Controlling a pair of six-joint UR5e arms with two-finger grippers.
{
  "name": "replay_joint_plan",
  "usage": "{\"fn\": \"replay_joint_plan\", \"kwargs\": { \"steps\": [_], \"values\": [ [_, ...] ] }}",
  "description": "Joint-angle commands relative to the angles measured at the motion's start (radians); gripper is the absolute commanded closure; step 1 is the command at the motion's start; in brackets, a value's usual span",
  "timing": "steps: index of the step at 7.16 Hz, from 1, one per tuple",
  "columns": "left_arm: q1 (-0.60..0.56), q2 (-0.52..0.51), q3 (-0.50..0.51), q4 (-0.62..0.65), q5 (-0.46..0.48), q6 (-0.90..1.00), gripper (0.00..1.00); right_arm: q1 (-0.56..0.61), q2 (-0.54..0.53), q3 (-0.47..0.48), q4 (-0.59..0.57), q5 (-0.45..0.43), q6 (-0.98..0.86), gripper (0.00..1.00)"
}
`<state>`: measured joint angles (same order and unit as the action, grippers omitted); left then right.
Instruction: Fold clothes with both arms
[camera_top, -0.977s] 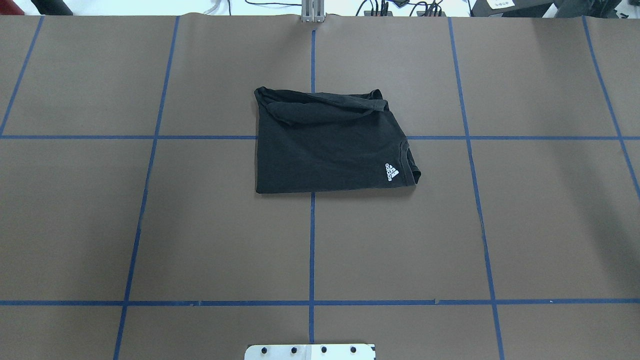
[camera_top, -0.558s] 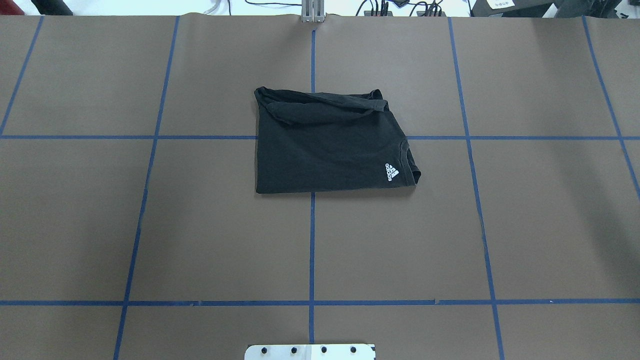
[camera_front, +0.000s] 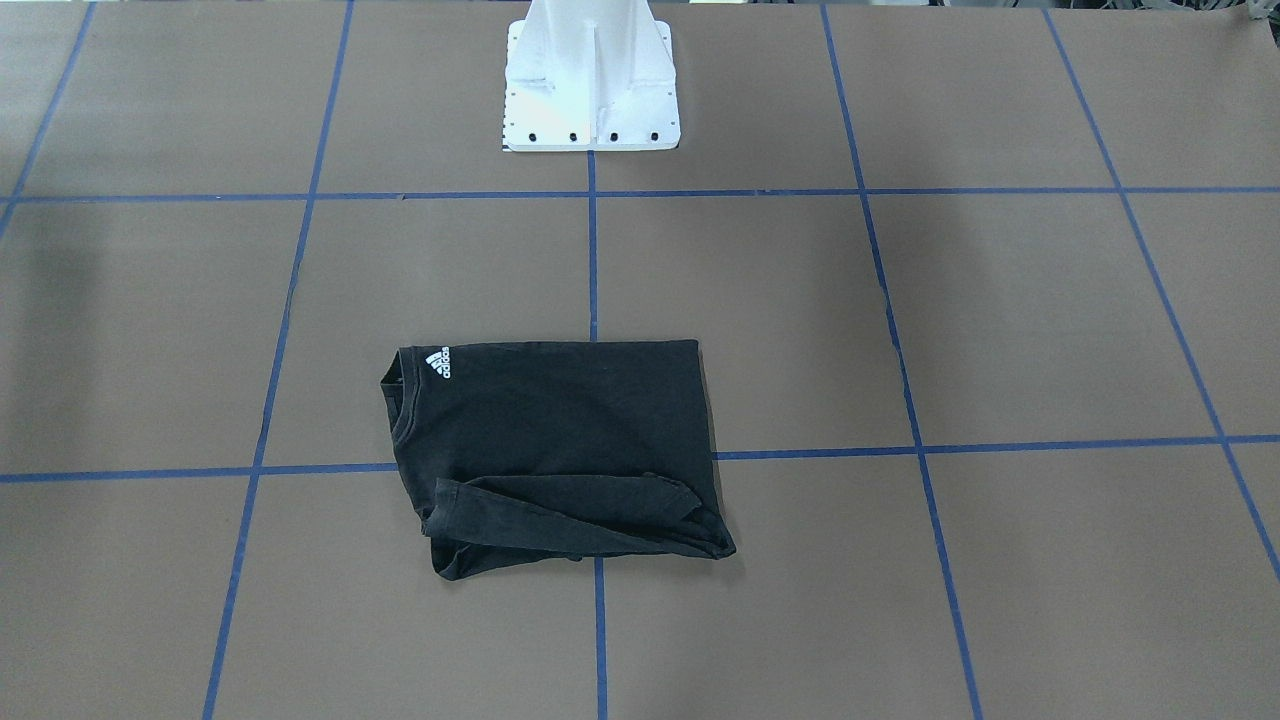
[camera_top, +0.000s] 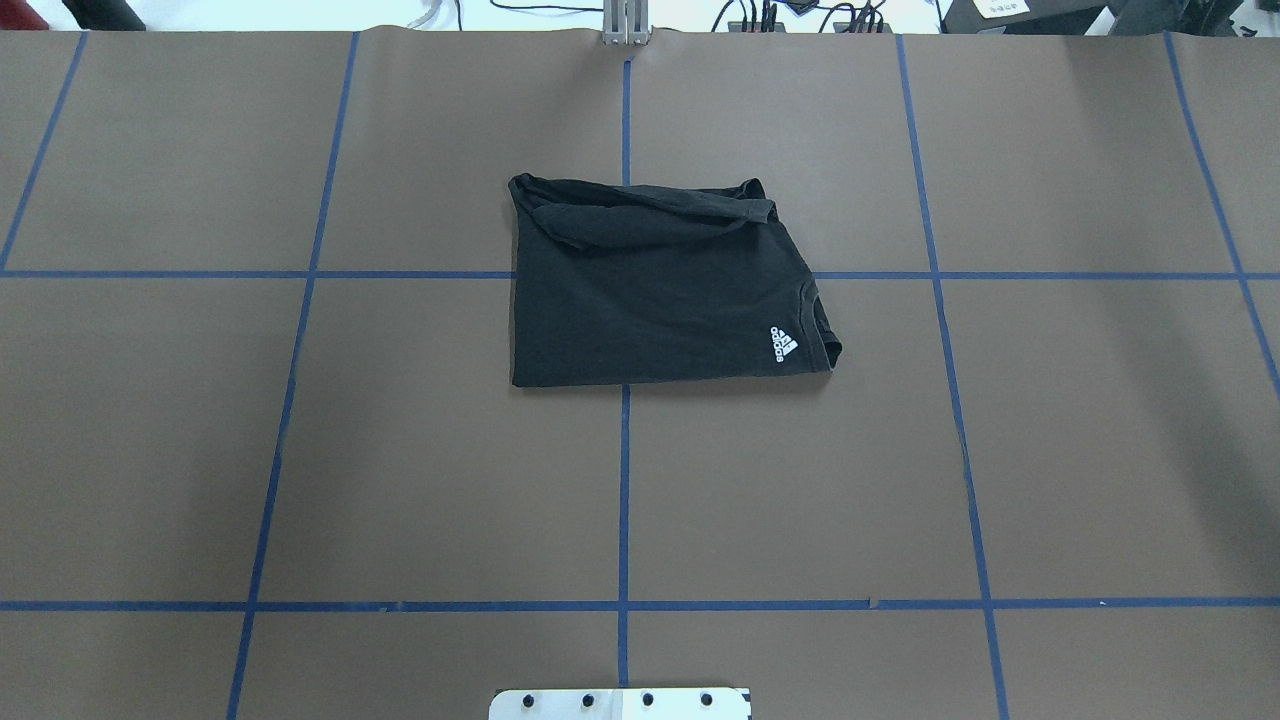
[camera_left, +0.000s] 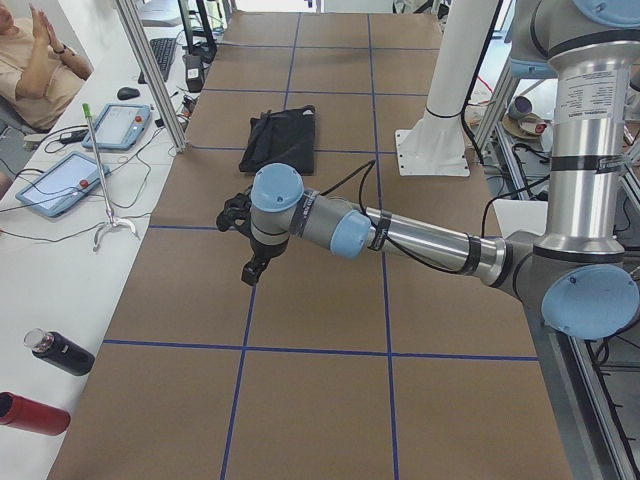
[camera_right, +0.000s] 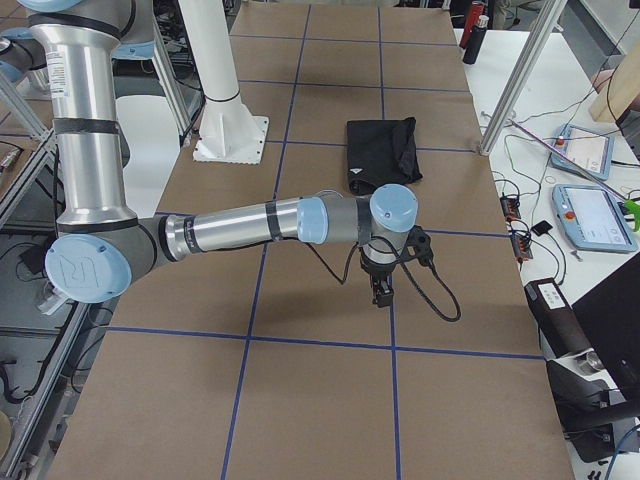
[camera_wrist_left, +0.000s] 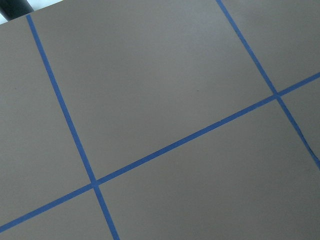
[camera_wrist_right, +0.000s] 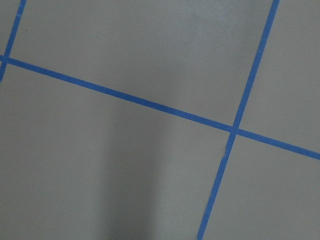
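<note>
The black T-shirt (camera_top: 650, 290) lies folded into a rough rectangle at the table's middle, with a sleeve bunched along its far edge. Its small white logo (camera_top: 783, 345) shows near the collar; the chest print is hidden. It also shows in the front-facing view (camera_front: 555, 450) and both side views (camera_left: 280, 140) (camera_right: 382, 150). My left gripper (camera_left: 250, 270) hangs over bare table towards the left end, well away from the shirt. My right gripper (camera_right: 381, 292) hangs over bare table towards the right end. I cannot tell whether either is open. Both wrist views show only brown table and blue tape, save for a bit of white and black beyond the table's edge in the left one.
The brown table (camera_top: 400, 480) carries a blue tape grid. The white pedestal base (camera_front: 590, 80) stands at the robot's side. A person (camera_left: 40, 60), tablets (camera_left: 60, 180) and bottles (camera_left: 60, 352) are beyond the far edge; more tablets (camera_right: 590, 215) show in the right view.
</note>
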<state>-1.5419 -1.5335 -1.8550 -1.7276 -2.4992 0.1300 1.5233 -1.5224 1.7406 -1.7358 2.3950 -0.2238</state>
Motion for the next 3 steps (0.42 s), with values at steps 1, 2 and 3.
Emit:
{"fn": "replay_joint_plan", "kwargs": {
  "steps": [1,2,3],
  "values": [
    [0.000,0.004,-0.004,-0.003,-0.009,0.000,0.01,0.000,-0.001,-0.003,-0.001,-0.003,0.000,0.00],
    [0.000,0.001,-0.006,-0.004,-0.009,0.000,0.01,0.000,-0.001,-0.001,0.001,-0.004,0.001,0.00],
    [0.002,-0.007,-0.004,-0.004,0.000,0.000,0.01,0.000,-0.001,-0.001,-0.001,-0.004,0.000,0.00]
  ]
}}
